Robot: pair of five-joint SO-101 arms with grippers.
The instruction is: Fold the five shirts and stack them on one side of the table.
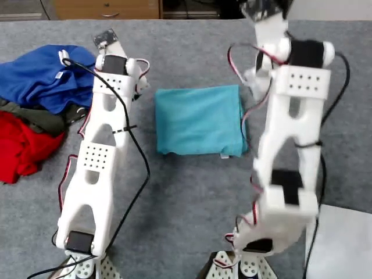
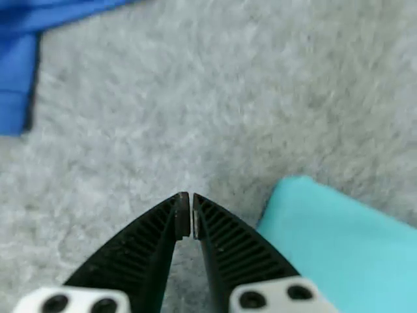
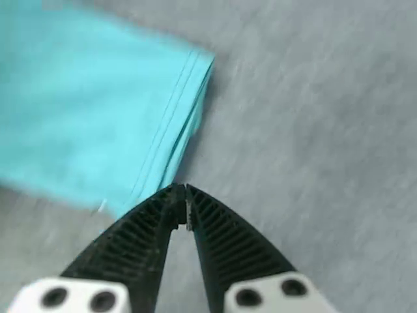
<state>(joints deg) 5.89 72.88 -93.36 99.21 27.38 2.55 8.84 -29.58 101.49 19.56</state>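
Note:
A folded teal shirt (image 1: 200, 119) lies flat in the middle of the grey table. At the table's left side sits a loose pile: a blue shirt (image 1: 43, 75) on top, a dark green one (image 1: 40, 119) under it, and a red one (image 1: 23, 148) nearest the front. My left gripper (image 2: 189, 212) is shut on nothing, just above the felt beside a corner of the teal shirt (image 2: 339, 248), with the blue shirt (image 2: 16, 78) farther off. My right gripper (image 3: 185, 202) is also shut and holds nothing, next to the teal shirt's (image 3: 85, 111) layered edge.
Both white arms (image 1: 96, 157) (image 1: 290, 139) stretch from the front edge along either side of the teal shirt. A white sheet (image 1: 343, 244) lies at the front right corner. Wooden furniture (image 1: 107, 9) stands behind the table's far edge. Bare grey felt (image 1: 192, 203) runs between the arms.

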